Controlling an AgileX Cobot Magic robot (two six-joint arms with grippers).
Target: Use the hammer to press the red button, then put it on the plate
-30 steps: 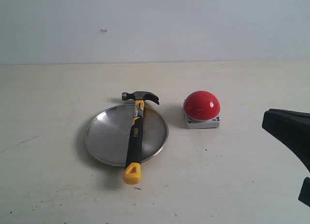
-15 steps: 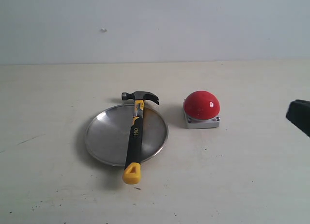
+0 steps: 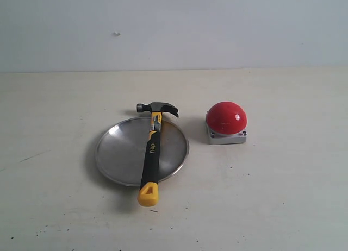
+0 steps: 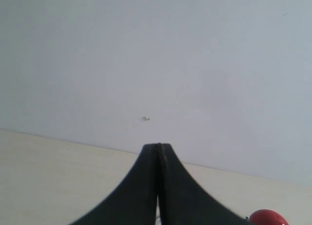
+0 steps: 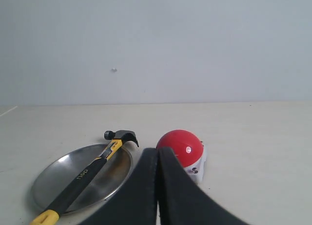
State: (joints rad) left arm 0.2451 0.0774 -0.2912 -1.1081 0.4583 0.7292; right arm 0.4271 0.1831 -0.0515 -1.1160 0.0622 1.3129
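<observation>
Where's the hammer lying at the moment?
In the exterior view the hammer lies across the plate, its head past the far rim and its yellow end over the near rim, with the red button to its right.

round silver metal plate point(image 3: 117, 153): brushed, dull sheen | claw hammer point(image 3: 151, 149): dark steel head, matt black-yellow handle | red dome button point(image 3: 226, 117): glossy | my right gripper point(image 5: 158, 154): matt black

The hammer point(image 3: 151, 150) handle carries small white lettering that possibly reads "deli".
</observation>
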